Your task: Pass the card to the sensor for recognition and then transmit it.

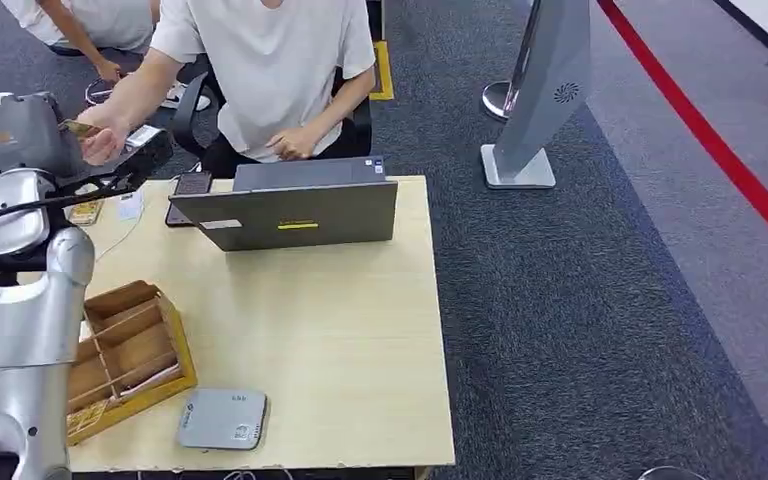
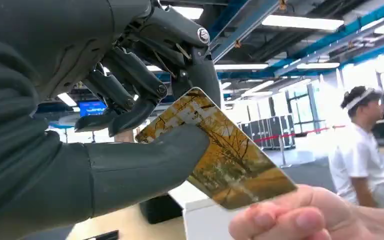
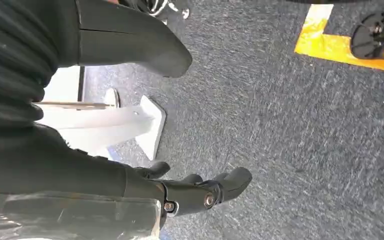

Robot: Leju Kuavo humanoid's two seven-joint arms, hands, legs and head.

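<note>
Head view first: at the upper left of the frame the left hand [image 1: 20, 135] is raised over the far left corner of the light wooden table [image 1: 360, 340], and a seated person's hand [image 1: 105, 140] meets it at a yellowish card [image 1: 80, 128]. On the table, a grey laptop [image 1: 290, 205] stands at centre top, a wooden divided box [image 1: 125, 355] sits at lower left, and a flat grey sensor [image 1: 222, 418] lies just right of the box near the bottom edge. Left wrist view: the card [image 2: 220, 150], printed with autumn-gold trees, is pinched between the thick grey thumb [image 2: 150, 162] and dark fingers [image 2: 200, 75]; the person's fingers [image 2: 290, 217] grip its lower right corner. Right wrist view: the right hand [image 3: 130, 125] hangs over grey carpet [image 3: 290, 130], thumb and fingers apart, holding nothing.
</note>
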